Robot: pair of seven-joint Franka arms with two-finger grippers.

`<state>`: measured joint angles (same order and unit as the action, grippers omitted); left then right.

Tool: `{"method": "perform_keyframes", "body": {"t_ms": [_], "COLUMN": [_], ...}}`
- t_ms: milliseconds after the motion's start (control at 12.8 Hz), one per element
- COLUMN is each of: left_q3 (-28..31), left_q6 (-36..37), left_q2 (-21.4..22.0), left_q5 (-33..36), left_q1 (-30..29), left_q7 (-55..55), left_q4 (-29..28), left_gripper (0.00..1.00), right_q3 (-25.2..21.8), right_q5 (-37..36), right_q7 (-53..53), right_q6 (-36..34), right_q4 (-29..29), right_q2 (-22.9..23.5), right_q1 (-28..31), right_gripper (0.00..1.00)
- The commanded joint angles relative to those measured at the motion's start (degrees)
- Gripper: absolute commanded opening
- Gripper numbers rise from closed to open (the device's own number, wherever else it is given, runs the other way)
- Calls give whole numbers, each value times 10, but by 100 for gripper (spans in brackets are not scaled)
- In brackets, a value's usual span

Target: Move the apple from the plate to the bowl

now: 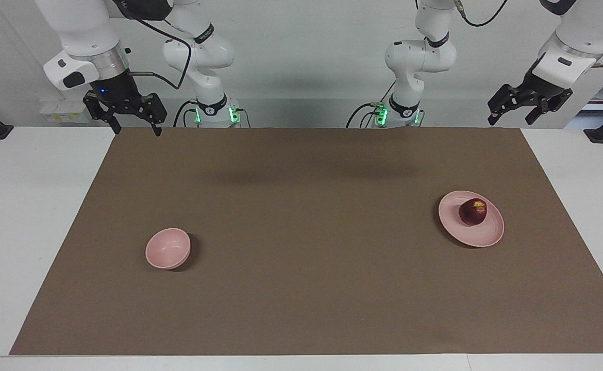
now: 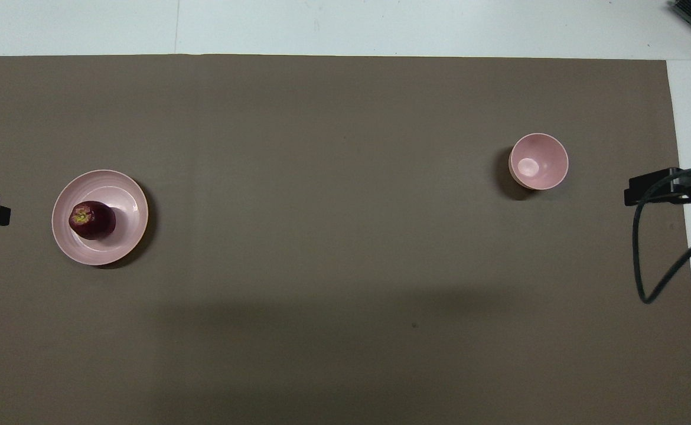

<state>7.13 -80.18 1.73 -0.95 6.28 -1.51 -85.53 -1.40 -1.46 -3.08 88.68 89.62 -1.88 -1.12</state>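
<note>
- Black two-finger left gripper (image 1: 528, 105) hangs raised over the table edge at the left arm's end, jaws spread, holding nothing. The right gripper (image 1: 126, 112) hangs likewise at the right arm's end, jaws spread and empty.
- Small round dark red apple (image 1: 473, 211) sits on the flat pale pink plate (image 1: 489, 234), toward the left arm's end of the brown mat (image 1: 301, 309).
- Small deep pale pink bowl (image 1: 167, 249) stands empty toward the right arm's end, well apart from the plate and slightly farther from the robots.
- Step in hand: none begun; the pick is not yet started.
- Next move, as judged: the left gripper descends over the apple and closes across its widest part, clear of the plate rim.
</note>
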Motion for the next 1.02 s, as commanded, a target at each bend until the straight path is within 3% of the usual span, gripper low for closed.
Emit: {"method": "perform_keyframes", "body": {"t_ms": [0, 704, 939], "left_q3": [-2, 0, 0], "left_q6": [8, 5, -37], "left_q2": [8, 30, 34], "left_q5": [8, 8, 8], "left_q1": [-2, -12, -18], "left_q7": [9, 7, 5], "left_q4": [-2, -36, -74], "left_gripper": [100, 100, 100], "right_q3": [1, 1, 1], "right_q5": [9, 9, 9], "right_q7": [11, 12, 12], "right_q6": [6, 4, 4], "right_q4": [13, 13, 13], "right_q2": [-13, -13, -13], "right_q1": [6, 6, 6], "right_gripper": [100, 100, 100]}}
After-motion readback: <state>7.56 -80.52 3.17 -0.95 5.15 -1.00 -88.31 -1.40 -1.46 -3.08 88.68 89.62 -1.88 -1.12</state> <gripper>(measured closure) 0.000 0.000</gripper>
